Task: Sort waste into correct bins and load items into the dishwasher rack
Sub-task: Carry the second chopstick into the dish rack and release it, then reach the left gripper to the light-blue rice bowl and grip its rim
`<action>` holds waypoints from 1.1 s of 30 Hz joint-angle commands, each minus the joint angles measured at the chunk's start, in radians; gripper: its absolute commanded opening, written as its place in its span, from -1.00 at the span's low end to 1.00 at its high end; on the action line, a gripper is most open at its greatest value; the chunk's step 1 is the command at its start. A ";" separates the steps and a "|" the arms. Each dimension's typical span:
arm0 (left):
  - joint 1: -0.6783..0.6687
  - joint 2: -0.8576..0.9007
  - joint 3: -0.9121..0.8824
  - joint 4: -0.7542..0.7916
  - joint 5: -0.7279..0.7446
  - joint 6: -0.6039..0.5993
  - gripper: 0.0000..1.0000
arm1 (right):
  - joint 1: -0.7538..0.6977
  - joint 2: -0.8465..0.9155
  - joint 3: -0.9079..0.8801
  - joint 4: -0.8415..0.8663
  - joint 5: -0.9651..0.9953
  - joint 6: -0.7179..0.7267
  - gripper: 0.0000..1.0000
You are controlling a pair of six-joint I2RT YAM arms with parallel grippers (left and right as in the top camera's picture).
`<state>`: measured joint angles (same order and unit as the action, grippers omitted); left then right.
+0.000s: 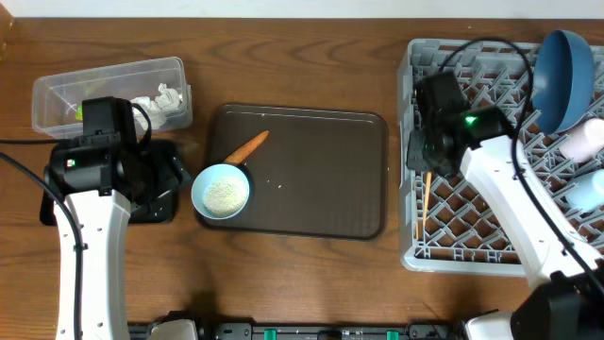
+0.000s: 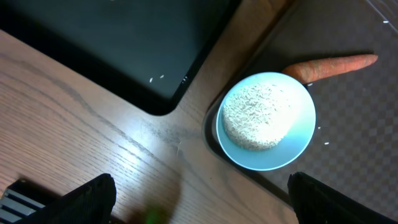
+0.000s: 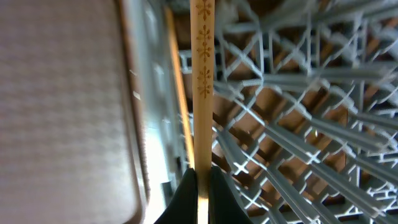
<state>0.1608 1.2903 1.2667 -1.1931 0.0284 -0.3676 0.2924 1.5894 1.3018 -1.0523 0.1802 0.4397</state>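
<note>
My right gripper (image 3: 203, 186) is shut on a wooden chopstick (image 3: 204, 74) and holds it over the left side of the grey dishwasher rack (image 1: 472, 241); a second thin stick (image 3: 180, 106) runs just left of it. From overhead, the chopstick (image 1: 426, 203) hangs below the right gripper (image 1: 427, 168). A dark-blue dish (image 1: 563, 66), a pink cup (image 1: 585, 140) and a light-blue cup (image 1: 590, 194) sit in the rack. The left gripper (image 2: 199, 202) is open and empty above bare wood. Just right of it is the pale-teal bowl (image 2: 266, 121) of white rice, with the carrot piece (image 2: 333, 65) behind the bowl.
The bowl (image 1: 221, 192) and carrot (image 1: 247, 146) rest on a brown serving tray (image 1: 321, 203). A black tray (image 2: 112, 43) lies left of it, partly under my left arm. The clear tub (image 1: 109, 90) at the back left holds crumpled white paper (image 1: 162, 99).
</note>
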 commanded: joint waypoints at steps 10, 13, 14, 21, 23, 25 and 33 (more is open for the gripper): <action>0.003 0.004 0.005 -0.003 0.005 -0.008 0.81 | -0.014 0.008 -0.179 0.146 -0.058 -0.078 -0.90; 0.003 0.004 0.005 -0.003 0.005 -0.008 0.82 | -0.014 0.008 -0.208 0.179 -0.066 -0.078 -0.71; 0.003 0.004 0.005 -0.003 0.005 -0.008 0.81 | -0.014 0.008 -0.219 0.193 -0.073 -0.079 -0.71; 0.003 0.004 0.005 -0.003 0.005 -0.008 0.82 | -0.014 0.007 -0.248 0.219 -0.085 -0.078 -0.70; 0.003 0.004 0.005 -0.003 0.005 -0.008 0.82 | -0.014 -0.002 -0.231 0.208 -0.103 -0.079 -0.68; 0.003 0.004 0.005 -0.003 0.005 -0.008 0.82 | -0.014 -0.027 -0.193 0.181 -0.102 -0.079 -0.66; -0.042 0.004 0.005 0.026 0.064 0.022 0.82 | -0.070 -0.191 -0.027 0.104 -0.100 -0.118 0.34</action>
<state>0.1493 1.2903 1.2667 -1.1770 0.0467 -0.3656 0.2546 1.4666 1.2156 -0.9314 0.0940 0.3477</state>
